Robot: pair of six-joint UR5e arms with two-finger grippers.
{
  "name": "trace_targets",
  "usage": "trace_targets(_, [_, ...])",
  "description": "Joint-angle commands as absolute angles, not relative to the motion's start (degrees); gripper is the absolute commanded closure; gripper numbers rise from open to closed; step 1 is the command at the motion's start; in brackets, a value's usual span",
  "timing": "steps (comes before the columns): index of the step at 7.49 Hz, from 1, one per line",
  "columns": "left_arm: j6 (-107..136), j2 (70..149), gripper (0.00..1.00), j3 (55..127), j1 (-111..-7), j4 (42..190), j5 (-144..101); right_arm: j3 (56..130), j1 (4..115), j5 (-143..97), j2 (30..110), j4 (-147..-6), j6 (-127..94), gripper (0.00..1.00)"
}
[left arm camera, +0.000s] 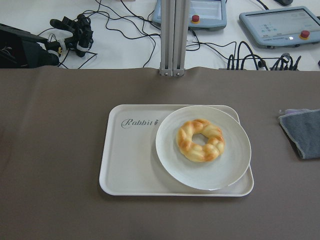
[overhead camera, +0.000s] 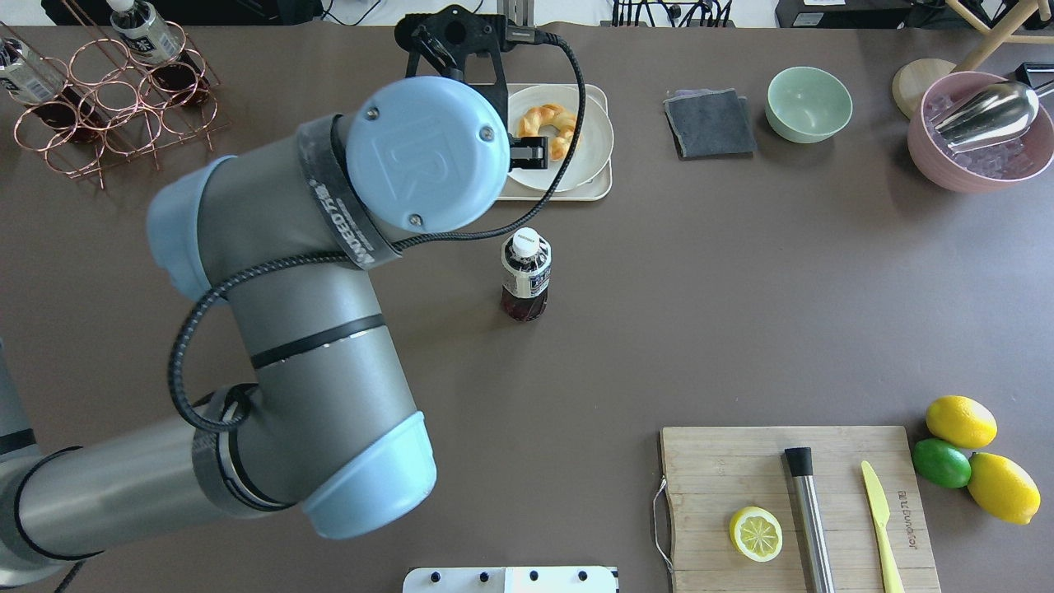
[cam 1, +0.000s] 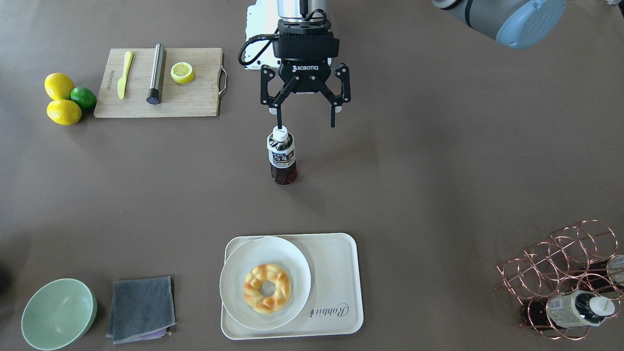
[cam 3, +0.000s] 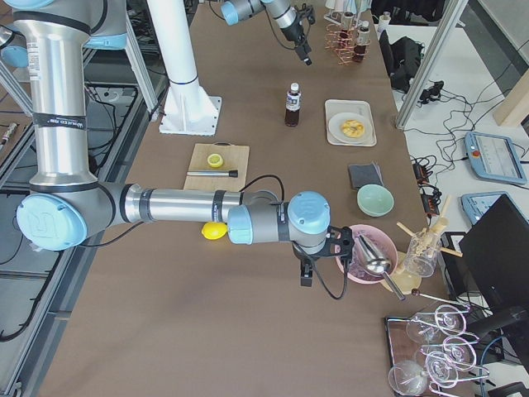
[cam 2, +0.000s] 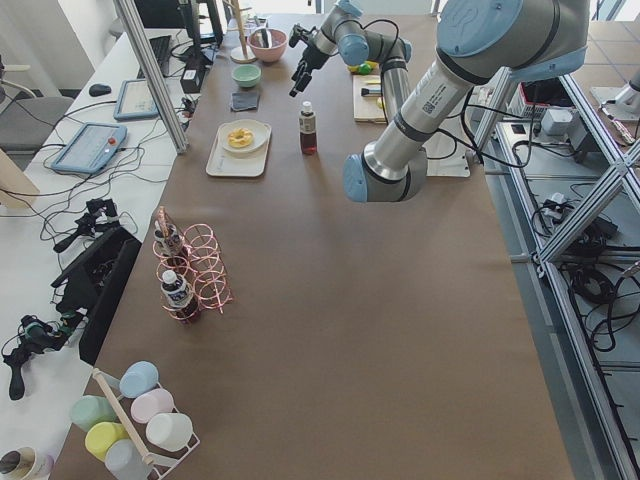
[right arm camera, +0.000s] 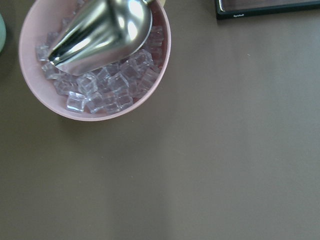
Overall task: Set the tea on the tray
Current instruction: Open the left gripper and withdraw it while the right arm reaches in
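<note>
left gripper (cam 1: 306,122) jaws wide, empty, above the tea (cam 1: 282,156) | tea stood upright on the table, long axis vertical, with the tray (cam 1: 339,273) well beyond it at the far edge | we judged the left arm nearer; right gripper (cam 3: 306,277) sat by the ice bowl (overhead camera: 926,161), wide open | plate (cam 1: 239,263) filled half the tray, leaving a bare strip beside it

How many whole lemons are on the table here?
2. One whole yellow lemon and a second yellow lemon lie past the end of the wooden cutting board, flanking a round green lime. The cut lemon half on the board isn't counted.
</note>
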State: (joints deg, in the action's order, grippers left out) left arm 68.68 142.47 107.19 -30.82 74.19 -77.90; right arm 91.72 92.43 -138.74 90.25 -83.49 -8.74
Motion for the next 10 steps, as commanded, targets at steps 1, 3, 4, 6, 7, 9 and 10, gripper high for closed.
trace_targets(1, [60.24,135.73,0.03,111.52,-40.40,74.18,-87.16,99.46,85.64,-140.00,87.90,-83.32,-20.52,0.00])
trace_targets(3, [51.82,127.84,0.03,117.22,-50.13,74.09,-96.36,103.96,77.74,-141.33,82.03,-83.41,-33.76,0.00])
trace_targets(4, [45.85,122.22,0.03,119.60,-55.58,74.18,-100.68,105.98,73.26,-140.46,79.30,-83.41,-41.67,0.00])
trace_targets(6, [34.33,114.82,0.03,120.59,-65.87,74.27,-108.59,107.48,67.26,-140.36,72.02,-83.41,-53.90,0.00])
trace_targets(7, [28.88,111.65,0.03,120.50,-71.05,74.27,-112.55,107.66,64.45,-139.58,68.68,-83.50,-58.05,0.00])
trace_targets(9, [15.80,104.88,0.03,120.24,-81.76,74.97,-116.26,109.60,57.25,-135.99,62.53,-84.11,-67.88,0.00])
trace_targets(10, [8.60,101.81,0.03,119.71,-87.57,74.88,-119.93,109.69,53.48,-133.88,60.14,-84.20,-73.07,0.00])
